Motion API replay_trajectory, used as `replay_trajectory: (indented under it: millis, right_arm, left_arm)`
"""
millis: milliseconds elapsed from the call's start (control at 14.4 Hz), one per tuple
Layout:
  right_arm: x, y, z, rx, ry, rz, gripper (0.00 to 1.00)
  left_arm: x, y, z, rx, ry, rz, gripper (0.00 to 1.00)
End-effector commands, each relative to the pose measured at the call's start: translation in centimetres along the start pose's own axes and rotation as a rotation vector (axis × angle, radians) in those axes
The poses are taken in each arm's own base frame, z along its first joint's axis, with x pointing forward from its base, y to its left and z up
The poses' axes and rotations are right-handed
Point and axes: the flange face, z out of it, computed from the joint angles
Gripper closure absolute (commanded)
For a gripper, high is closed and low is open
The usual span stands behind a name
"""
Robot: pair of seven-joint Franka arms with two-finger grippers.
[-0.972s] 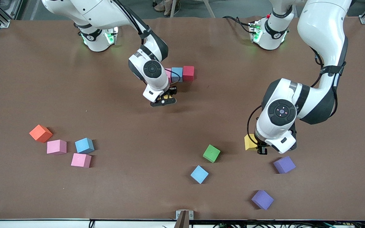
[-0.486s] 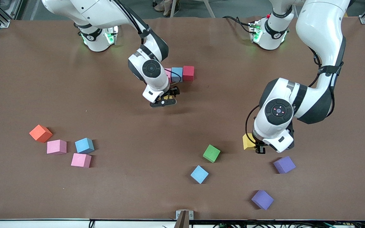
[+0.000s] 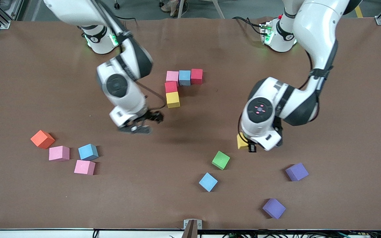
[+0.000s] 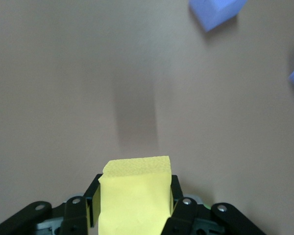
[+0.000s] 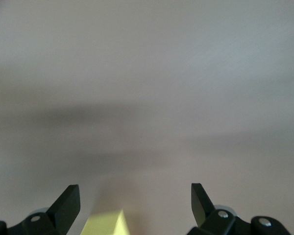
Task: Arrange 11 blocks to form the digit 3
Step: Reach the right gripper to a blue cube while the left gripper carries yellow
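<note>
Between the left gripper's (image 4: 134, 208) fingers (image 4: 179, 208) sits a yellow cube (image 4: 134, 196), clamped on two sides and carried in the air over bare counter (image 3: 28, 82), above a spot close to the green cube (image 3: 221, 160). The front view shows that same load as a yellow corner poking out under the left wrist.

The right gripper (image 5: 132, 203) has its fingers (image 5: 66, 203) spread wide with nothing between them; it hangs over open counter just toward the right arm's end from the started figure, with a sliver of yellow at the edge of its own view.

Five cubes of the digit 3 look placed: a top row of pink (image 3: 172, 76), light blue (image 3: 184, 77) and red (image 3: 196, 76), touching side by side, then a second red cube (image 3: 171, 87) nearer the front camera under the pink one, and a yellow cube (image 3: 172, 99) nearer again, touching it. By my count that leaves six to go, one of them already in the left gripper.

Loose cubes lie nearer the front camera. Toward the right arm's end are pink (image 3: 59, 153), blue (image 3: 88, 151) and another pink (image 3: 84, 167), with the orange cube (image 3: 42, 139) beside them, which I take to be spare. Toward the left arm's end lie the green one, a light blue (image 3: 208, 181) and two purple (image 3: 296, 172) (image 3: 274, 208), well apart from each other
</note>
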Motion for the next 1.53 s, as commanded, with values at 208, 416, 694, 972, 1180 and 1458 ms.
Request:
replay_trajectory:
  millis: [208, 416, 694, 972, 1180, 1458]
  right_arm:
    - [8.3, 12.0, -0.3, -0.018, 0.026, 0.217, 0.00]
    - [10.8, 17.0, 0.8, -0.027, 0.018, 0.174, 0.00]
    - [13.4, 23.1, 2.8, -0.018, -0.007, -0.154, 0.00]
    - [13.8, 25.0, 5.6, -0.022, -0.046, -0.450, 0.00]
    - [14.1, 25.1, 7.0, -0.018, -0.061, -0.551, 0.00]
    - [14.1, 25.2, 7.7, -0.020, -0.073, -0.608, 0.00]
  left_arm:
    - [-10.6, -7.9, 2.7, 0.055, 0.095, -0.033, 0.78]
    - [-14.3, -10.7, 3.1, 0.060, 0.091, -0.088, 0.78]
    - [-17.9, -13.3, 2.7, 0.085, 0.011, -0.109, 0.78]
    - [-21.0, -16.4, 4.0, 0.067, -0.017, -0.084, 0.78]
    - [-23.0, -19.1, 5.4, 0.042, -0.043, -0.054, 0.79]
    - [-24.3, -20.2, 5.5, 0.019, -0.065, -0.025, 0.79]
